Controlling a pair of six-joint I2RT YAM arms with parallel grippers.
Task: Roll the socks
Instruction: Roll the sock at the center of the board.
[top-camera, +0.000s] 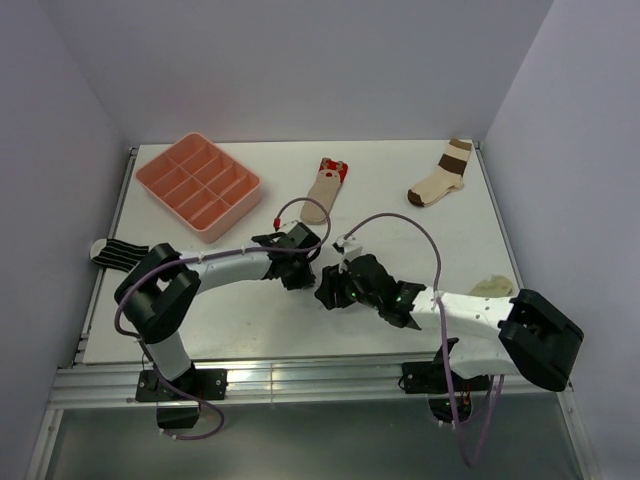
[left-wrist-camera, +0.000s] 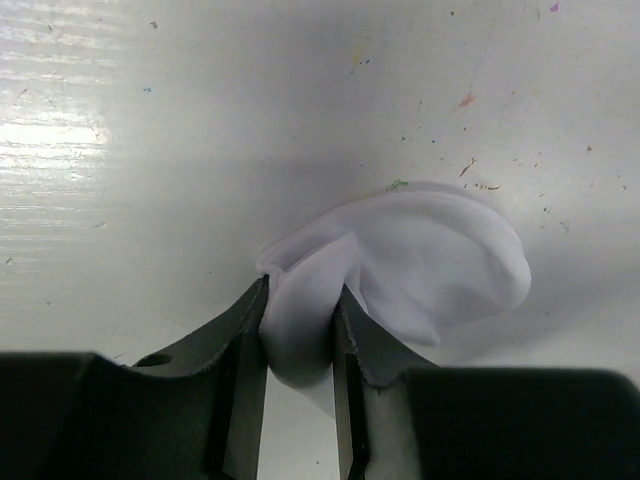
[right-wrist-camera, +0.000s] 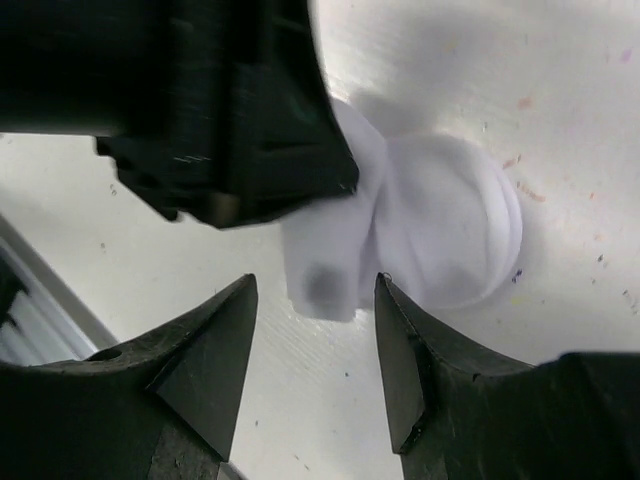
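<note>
A white sock (left-wrist-camera: 440, 265), bunched into a rounded roll, lies on the table. My left gripper (left-wrist-camera: 302, 295) is shut on a fold at the roll's near end. My right gripper (right-wrist-camera: 315, 285) stands open, its fingertips just short of the same white sock (right-wrist-camera: 440, 225) and touching nothing. In the top view both grippers, left (top-camera: 300, 265) and right (top-camera: 328, 288), meet at the table's middle and hide this sock. A tan sock with a red end (top-camera: 325, 188) lies flat behind them. A black-and-white striped sock (top-camera: 118, 250) lies at the left edge.
A pink compartment tray (top-camera: 198, 185) stands at the back left. A cream sock with brown bands (top-camera: 440, 178) lies at the back right. A pale yellowish lump (top-camera: 493, 287) sits near the right edge. The left gripper's black body (right-wrist-camera: 230, 110) is close beside my right fingers.
</note>
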